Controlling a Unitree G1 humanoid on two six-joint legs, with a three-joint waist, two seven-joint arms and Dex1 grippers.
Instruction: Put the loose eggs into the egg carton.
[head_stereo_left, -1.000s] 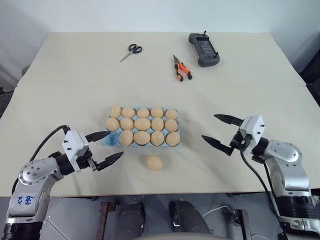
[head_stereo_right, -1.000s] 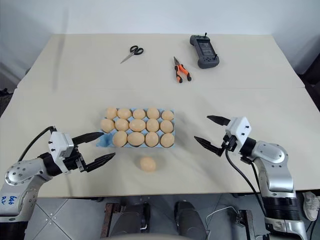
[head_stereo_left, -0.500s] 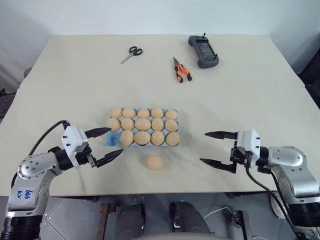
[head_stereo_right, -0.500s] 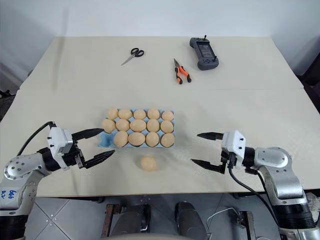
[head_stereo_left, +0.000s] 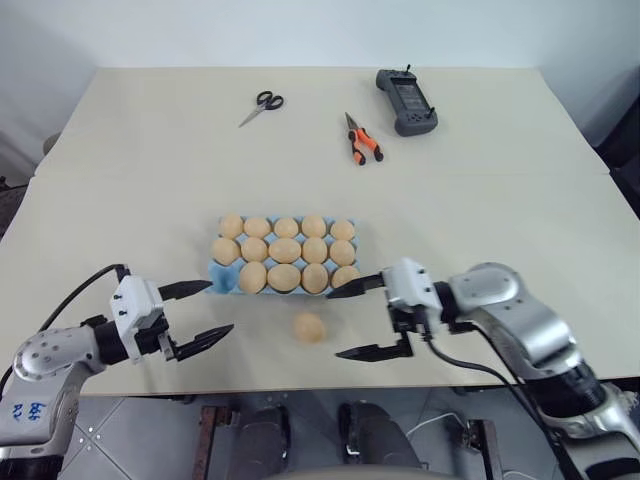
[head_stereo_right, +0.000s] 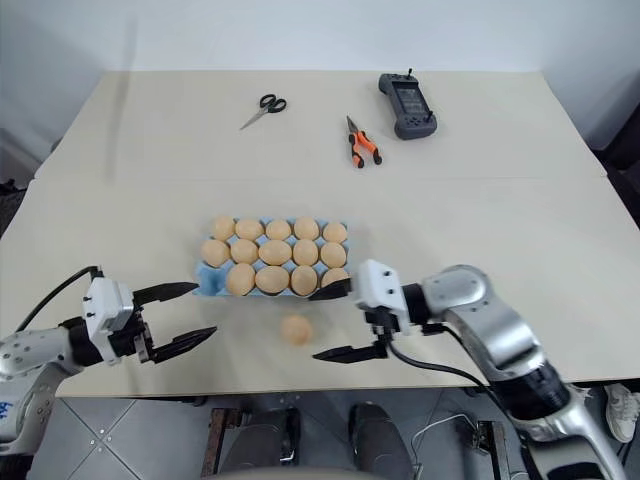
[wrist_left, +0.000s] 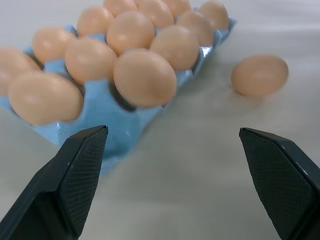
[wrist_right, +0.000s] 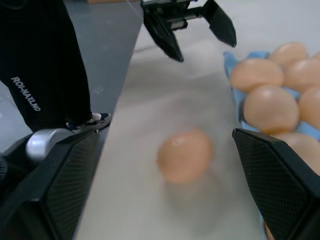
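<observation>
On the table (head_stereo_left: 500, 200) the egg carton (head_stereo_left: 222, 276) sits nearly full, one cup at its near left corner bare for the loose egg (head_stereo_left: 309, 327) just before it, which the right gripper (head_stereo_left: 352, 322), level and wide open, overhangs, while the left gripper (head_stereo_left: 205, 311) hovers wide open alongside.

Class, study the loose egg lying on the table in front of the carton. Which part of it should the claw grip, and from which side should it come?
Probably grip the egg across its narrow middle, one finger on each long flank. It lies on its side, clear of the carton. The open right claw is already above it, so coming in from the robot's right looks best.
</observation>
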